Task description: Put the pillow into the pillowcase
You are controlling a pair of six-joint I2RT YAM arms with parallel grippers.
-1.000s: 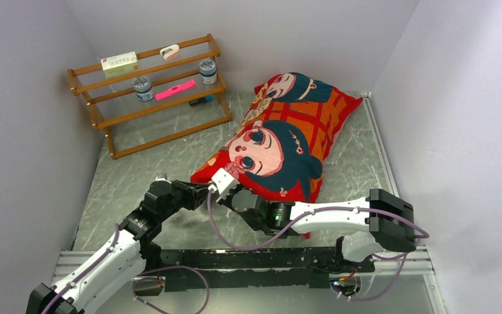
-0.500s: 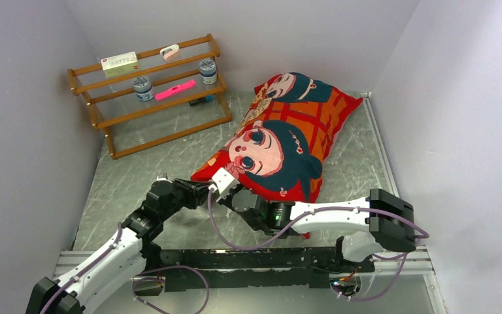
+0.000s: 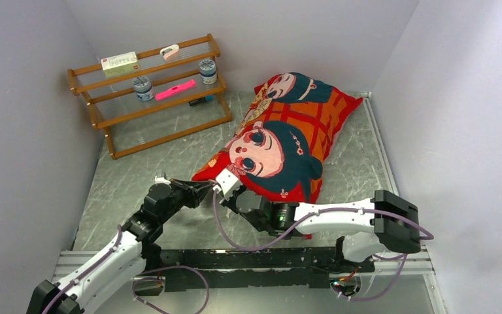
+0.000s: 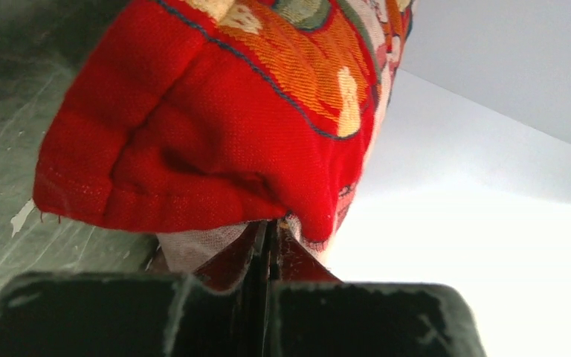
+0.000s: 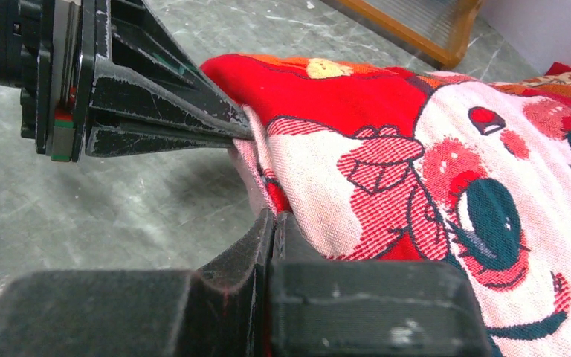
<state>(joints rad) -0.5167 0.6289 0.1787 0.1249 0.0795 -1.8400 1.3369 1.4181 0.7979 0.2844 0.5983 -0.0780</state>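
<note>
One red fabric pillowcase (image 3: pixel 301 124) with an orange grid lies toward one o'clock on the grey table (image 3: pixel 137 176); two teal-haired cartoon faces show on it. One brown wooden slatted rack (image 3: pixel 160 108) stands at ten o'clock. It holds two small round dark-lidded jars, a nine-o'clock jar (image 3: pixel 142 86) and a three-o'clock jar (image 3: pixel 207 69). It also holds one flat pink stick (image 3: pixel 175 89), one white rectangular box (image 3: pixel 119 62), one small pink-and-white item (image 3: pixel 169 50) and one small dark item (image 3: pixel 200 101). Two white-and-black robot arms enter from six o'clock: left arm (image 3: pixel 104 261), right arm (image 3: pixel 340 212).
</note>
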